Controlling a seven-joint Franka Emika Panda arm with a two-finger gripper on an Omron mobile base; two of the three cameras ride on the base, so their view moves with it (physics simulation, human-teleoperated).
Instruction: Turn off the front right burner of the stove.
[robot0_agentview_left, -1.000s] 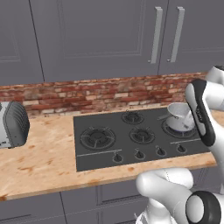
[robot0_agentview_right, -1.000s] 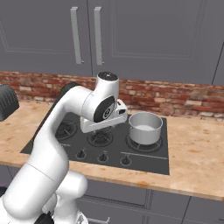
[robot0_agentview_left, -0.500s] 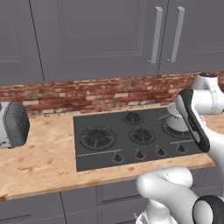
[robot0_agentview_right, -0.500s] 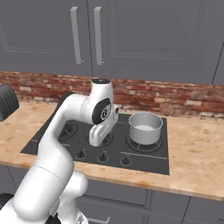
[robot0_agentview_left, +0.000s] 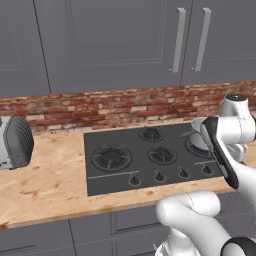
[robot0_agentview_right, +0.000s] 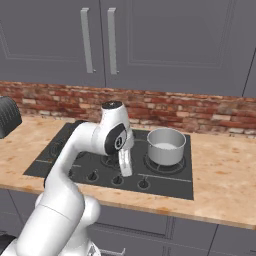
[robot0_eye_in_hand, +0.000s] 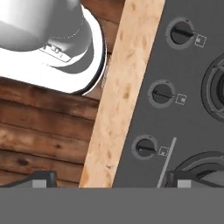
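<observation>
The stove (robot0_agentview_left: 102, 175) (robot0_agentview_right: 47, 162) is a black glass cooktop set into the wooden counter, with a row of small dark knobs (robot0_agentview_right: 143, 184) along its front edge. A steel pot (robot0_agentview_right: 165, 145) stands on the front right burner (robot0_agentview_right: 175, 167), whose grate shows around the pot's base. My gripper (robot0_agentview_right: 126, 170) points down just above the knob row, left of the pot. In the hand view my gripper (robot0_eye_in_hand: 111, 179) is open with nothing between the fingertips (robot0_eye_in_hand: 43, 177), and three knobs (robot0_eye_in_hand: 146, 148) lie ahead beside the counter's front edge.
A grey toaster (robot0_agentview_left: 15, 142) (robot0_agentview_right: 7, 115) sits on the counter left of the stove. A brick backsplash (robot0_agentview_left: 100, 107) and grey cabinets (robot0_agentview_right: 150, 45) rise behind it. The widest burner (robot0_agentview_left: 111, 156) is at the stove's left.
The arm has swung down and forward. The gripper has dropped from above the middle burners to just over the knob row. Its jaws stay open.
</observation>
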